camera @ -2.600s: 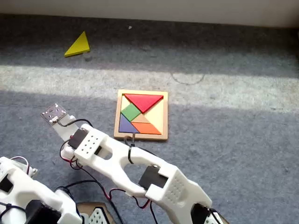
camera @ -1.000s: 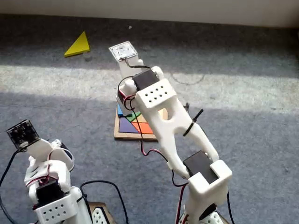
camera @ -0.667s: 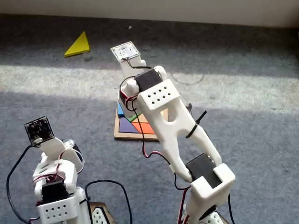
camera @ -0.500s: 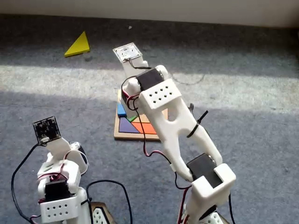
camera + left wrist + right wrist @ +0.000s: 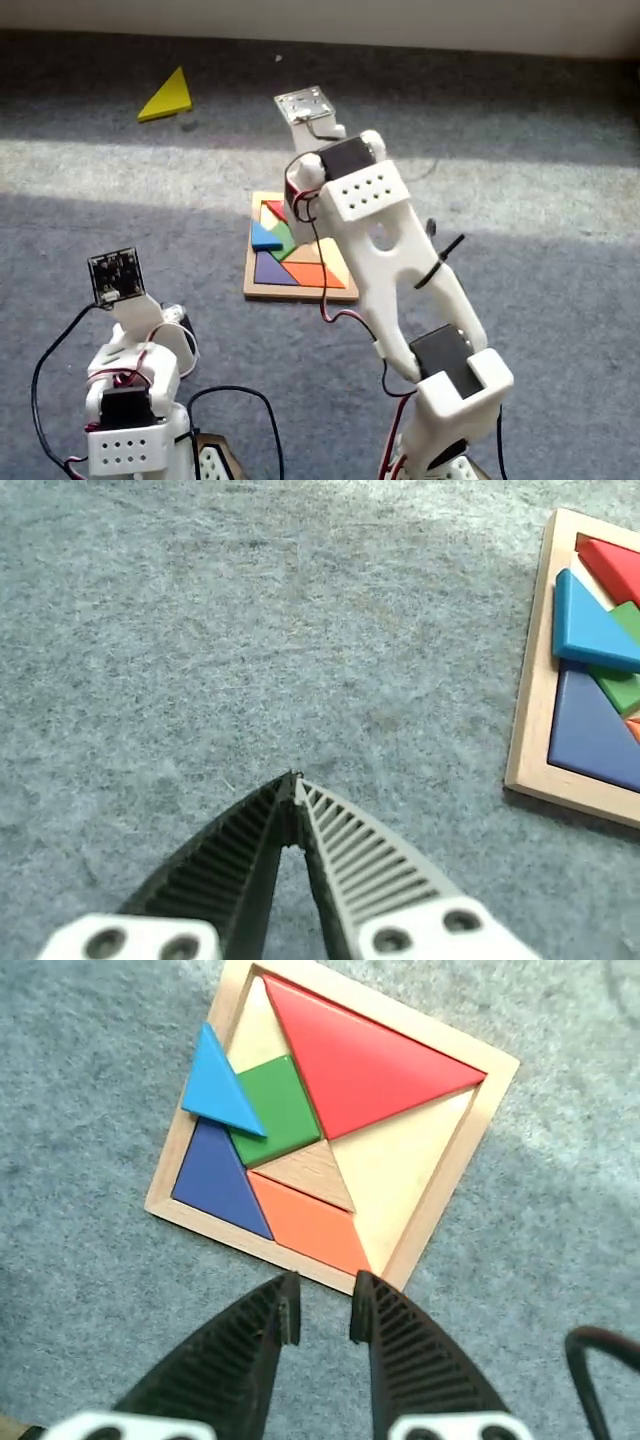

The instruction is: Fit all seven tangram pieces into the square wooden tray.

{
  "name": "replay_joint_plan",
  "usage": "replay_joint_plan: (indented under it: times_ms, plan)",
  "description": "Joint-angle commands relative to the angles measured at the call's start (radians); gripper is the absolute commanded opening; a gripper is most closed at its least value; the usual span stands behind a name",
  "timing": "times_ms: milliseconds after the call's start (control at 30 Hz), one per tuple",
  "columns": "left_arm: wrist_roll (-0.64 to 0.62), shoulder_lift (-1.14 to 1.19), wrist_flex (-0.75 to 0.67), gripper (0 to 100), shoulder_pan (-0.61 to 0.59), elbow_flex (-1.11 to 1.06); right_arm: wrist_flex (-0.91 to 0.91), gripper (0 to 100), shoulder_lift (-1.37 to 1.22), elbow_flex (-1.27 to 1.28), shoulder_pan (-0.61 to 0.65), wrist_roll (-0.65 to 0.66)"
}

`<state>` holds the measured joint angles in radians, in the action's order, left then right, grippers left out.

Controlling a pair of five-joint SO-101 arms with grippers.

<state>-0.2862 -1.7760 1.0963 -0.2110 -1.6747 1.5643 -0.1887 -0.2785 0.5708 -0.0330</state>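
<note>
Since half a second ago the right arm [image 5: 400, 260] has swung to the right and uncovered more of the tray, and the left arm [image 5: 125, 400] has risen a little higher at the lower left of the high view. A yellow triangle [image 5: 168, 97] lies alone on the grey carpet [image 5: 540, 200] in the upper left of the high view, well apart from everything else. Below it, at the lower left, the left arm stands upright. Its wrist view shows the left gripper [image 5: 292, 780] over bare carpet, its two ribbed fingers pressed together at the tips and holding nothing. The square wooden tray [image 5: 300, 292] sits at the centre of the high view. A light blue triangle [image 5: 218, 1085] lies askew at the tray's left side, partly on top of the green square [image 5: 280, 1110] and reaching over the rim. Inside the tray, a large red triangle [image 5: 360, 1065] fills the far side, with a dark blue triangle [image 5: 215, 1180] and an orange parallelogram [image 5: 310, 1225] along the near side. A large pale triangular space on the right shows plain wood. The right arm reaches up from the lower right and hangs above the tray's right half. The right gripper [image 5: 318, 1305] hovers just off the tray's near edge, its fingertips slightly parted and empty.
</note>
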Motion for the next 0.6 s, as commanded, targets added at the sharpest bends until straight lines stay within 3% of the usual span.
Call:
replay_joint_plan:
  times_ms: [0, 333, 567]
  plan:
    - [-0.005, -0.033, 0.009, 1, 0.013, -0.021, 0.002, 8.7, 0.068, -0.028, -0.004, 0.009]
    - [-0.009, -0.025, 0.011, 1, 0.015, -0.021, -0.315, 4.8, 0.344, 0.374, 0.041, 0.011]
    - [-0.009, -0.025, 0.011, 1, 0.015, -0.021, -0.341, 4.5, 0.367, 0.516, 0.025, 0.012]
